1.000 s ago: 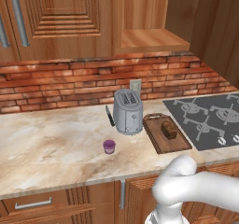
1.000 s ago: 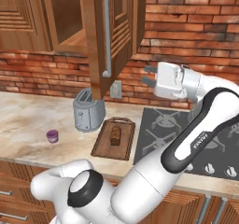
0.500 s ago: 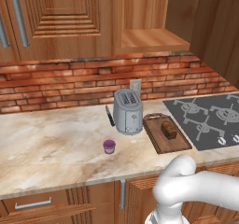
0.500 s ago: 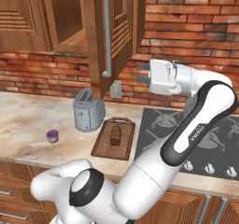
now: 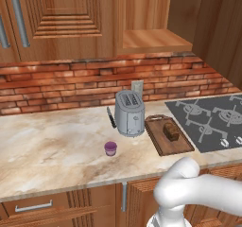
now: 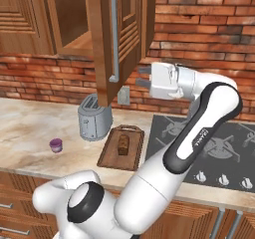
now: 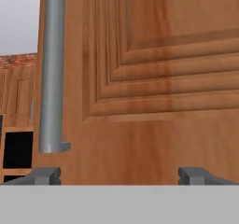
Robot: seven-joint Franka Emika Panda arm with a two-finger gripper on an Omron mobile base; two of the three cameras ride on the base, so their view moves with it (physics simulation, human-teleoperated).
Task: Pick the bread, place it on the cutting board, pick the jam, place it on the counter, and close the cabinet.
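Cabinet (image 6: 117,39): reddish-brown wall unit, upper left of the right base view; door swung open, edge toward the camera, vertical metal bar handle (image 6: 114,31) on it. In the hand view the stepped-panel door (image 7: 158,78) covers most of the frame, handle at left.
Gripper (image 6: 140,77): centre of the right base view, pointing at the open door, near it; jaws spread wide, nothing between them. Whether the tips touch the door cannot be told.
Bread (image 6: 122,145): dark loaf chunk lying on the cutting board (image 6: 110,156), lower centre.
Jam (image 6: 56,145): purple jar standing on the counter (image 6: 25,133), lower left, apart from the board.
Toaster (image 6: 92,121): grey, on the counter between jar and board, just behind them.
Stovetop (image 6: 229,148): dark, right of the board.
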